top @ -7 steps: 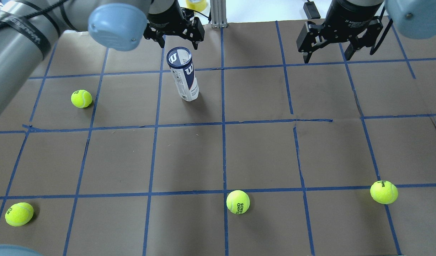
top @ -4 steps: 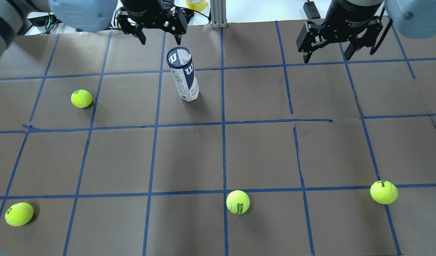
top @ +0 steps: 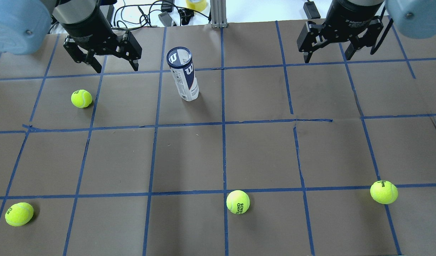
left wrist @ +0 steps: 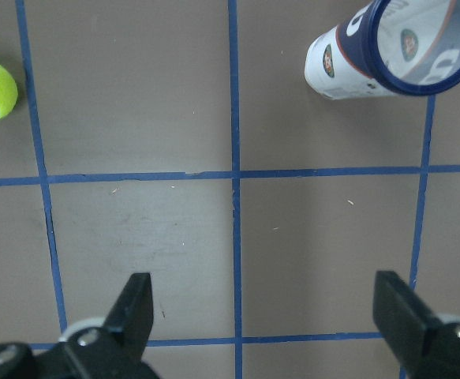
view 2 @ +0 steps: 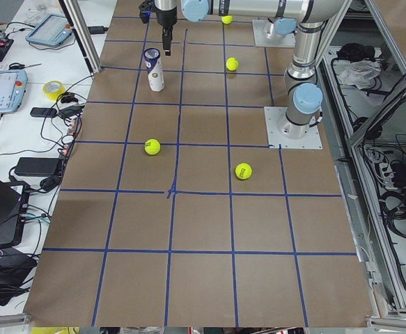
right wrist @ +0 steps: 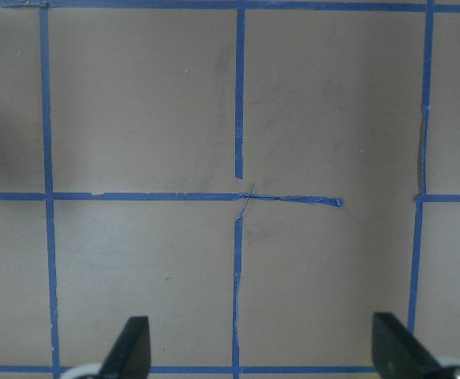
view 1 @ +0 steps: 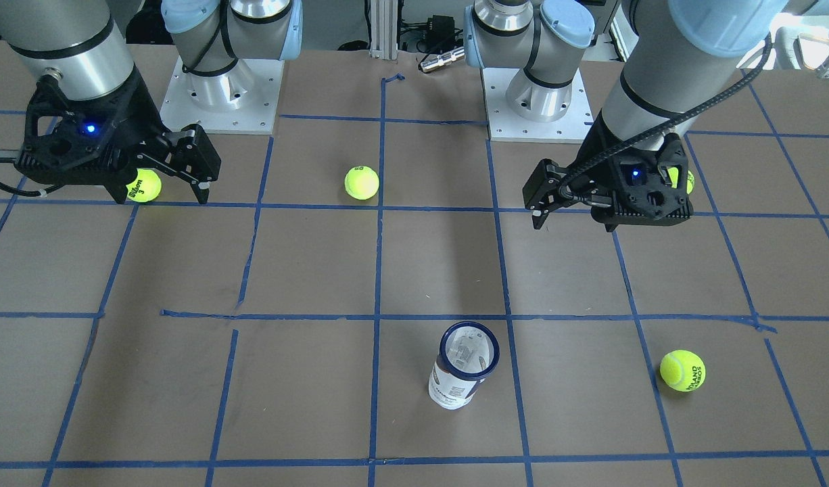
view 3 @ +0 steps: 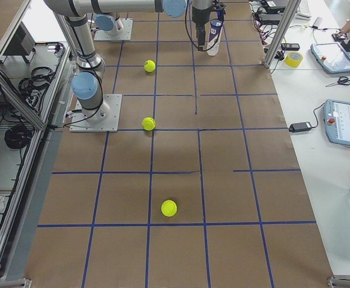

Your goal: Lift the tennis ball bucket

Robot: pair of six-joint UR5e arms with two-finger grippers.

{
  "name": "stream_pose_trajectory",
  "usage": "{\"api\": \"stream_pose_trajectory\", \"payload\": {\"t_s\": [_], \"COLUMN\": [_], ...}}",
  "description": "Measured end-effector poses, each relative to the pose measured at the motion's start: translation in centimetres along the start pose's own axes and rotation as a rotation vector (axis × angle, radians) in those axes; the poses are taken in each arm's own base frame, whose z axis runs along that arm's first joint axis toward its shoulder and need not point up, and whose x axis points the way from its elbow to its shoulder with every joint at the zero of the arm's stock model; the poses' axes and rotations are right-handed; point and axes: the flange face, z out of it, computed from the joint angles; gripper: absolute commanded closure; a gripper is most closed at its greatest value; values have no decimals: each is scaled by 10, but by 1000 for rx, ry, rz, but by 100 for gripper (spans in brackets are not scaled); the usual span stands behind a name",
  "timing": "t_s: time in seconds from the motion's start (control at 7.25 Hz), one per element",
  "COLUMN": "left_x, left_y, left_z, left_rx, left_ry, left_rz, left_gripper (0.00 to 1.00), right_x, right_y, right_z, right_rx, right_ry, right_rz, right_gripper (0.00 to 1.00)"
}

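The tennis ball bucket (top: 182,74) is a slim white can with a navy top band and a white "W". It stands upright on the brown paper at the back middle and also shows in the front view (view 1: 463,366). In the left wrist view it (left wrist: 387,47) is at the upper right. My left gripper (top: 115,67) is open and empty. It hangs above the table to the can's left, apart from it. My right gripper (top: 326,57) is open and empty, far to the can's right over bare paper (right wrist: 237,197).
Several loose yellow-green tennis balls lie on the blue-taped grid: one left of the can (top: 81,98), one front left (top: 19,214), one front middle (top: 238,202), one front right (top: 383,192). An aluminium post (top: 218,14) and cables stand behind the back edge.
My left gripper has swung left, from just behind the can's top to a spot well to its left. The can, the balls and my right gripper have not moved.
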Motion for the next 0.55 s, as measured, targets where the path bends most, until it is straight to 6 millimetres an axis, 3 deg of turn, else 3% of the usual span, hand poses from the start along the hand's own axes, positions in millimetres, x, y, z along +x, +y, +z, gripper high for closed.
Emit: {"api": "stream_pose_trajectory", "payload": {"t_s": [0.55], "left_x": [-17], "left_y": [14], "left_z": [-7], "left_rx": [10], "left_ry": [-38], "left_rz": [-19], "left_gripper": [0], "right_x": [-1], "right_y": [0], "right_z": [0], "right_rx": [0], "right_ry": [-1], "right_rz": [-1], "right_gripper": [0]}}
